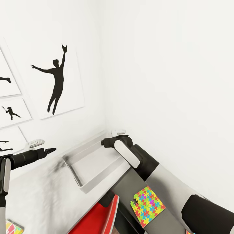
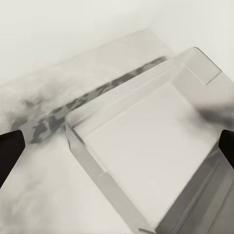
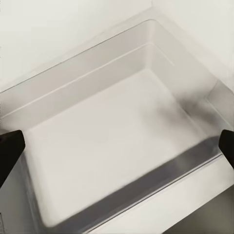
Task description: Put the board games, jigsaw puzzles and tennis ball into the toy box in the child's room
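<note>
The toy box [image 1: 85, 155], a shallow translucent grey bin, stands in the wall corner on the pale table [image 1: 39, 195]. Its inside [image 3: 112, 141] is bare. My right gripper [image 1: 107, 142] hovers open over the box's far right end, its dark fingertips [image 3: 9, 148] spread wide with nothing between them. My left gripper [image 1: 50, 150] hangs open above the table just left of the box [image 2: 146, 141], also holding nothing. One jigsaw puzzle [image 1: 148, 201] lies flat on the lower dark grey section, beside my right arm. A colourful board game corner [image 1: 12, 227] peeks in at the bottom left.
White walls close in behind and to the right of the box. Black silhouette prints [image 1: 55, 81] hang on the left wall. A red chair [image 1: 97, 217] stands below the table's front edge. A sliver of another colourful flat piece [image 1: 188, 232] shows at the bottom.
</note>
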Controlling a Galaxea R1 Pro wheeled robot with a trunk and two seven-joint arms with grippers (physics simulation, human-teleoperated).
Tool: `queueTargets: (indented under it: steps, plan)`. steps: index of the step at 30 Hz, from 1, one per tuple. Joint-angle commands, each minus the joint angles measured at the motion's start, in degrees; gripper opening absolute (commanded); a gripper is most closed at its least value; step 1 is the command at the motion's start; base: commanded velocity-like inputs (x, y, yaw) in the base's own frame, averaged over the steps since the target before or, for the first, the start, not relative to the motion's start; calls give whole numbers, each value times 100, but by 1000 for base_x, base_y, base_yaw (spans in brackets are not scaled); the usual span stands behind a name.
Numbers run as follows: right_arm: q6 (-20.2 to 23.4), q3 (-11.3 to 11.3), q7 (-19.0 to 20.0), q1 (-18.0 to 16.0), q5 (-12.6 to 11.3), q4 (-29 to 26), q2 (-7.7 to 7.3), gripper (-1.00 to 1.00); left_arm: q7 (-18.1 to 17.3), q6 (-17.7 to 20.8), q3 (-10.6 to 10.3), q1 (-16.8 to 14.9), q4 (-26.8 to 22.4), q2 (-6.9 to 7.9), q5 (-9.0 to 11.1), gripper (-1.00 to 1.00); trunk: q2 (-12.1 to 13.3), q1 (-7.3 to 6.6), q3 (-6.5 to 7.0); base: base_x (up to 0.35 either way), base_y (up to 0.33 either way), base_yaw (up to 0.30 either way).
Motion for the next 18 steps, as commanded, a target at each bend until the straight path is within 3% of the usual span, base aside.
queueTargets:
  steps: [1, 18]
  plan:
    - [3, 8, -65, -9, -52, -3, 0, 100, -55, 26, 7, -8, -4, 1, -49, 100, -14, 4, -14, 0, 0, 0]
    - [135, -4, -98, -9, -40, 183, 0, 100, -57, 26, 3, -8, -4, 1, -97, 100, -14, 4, -14, 0, 0, 0]
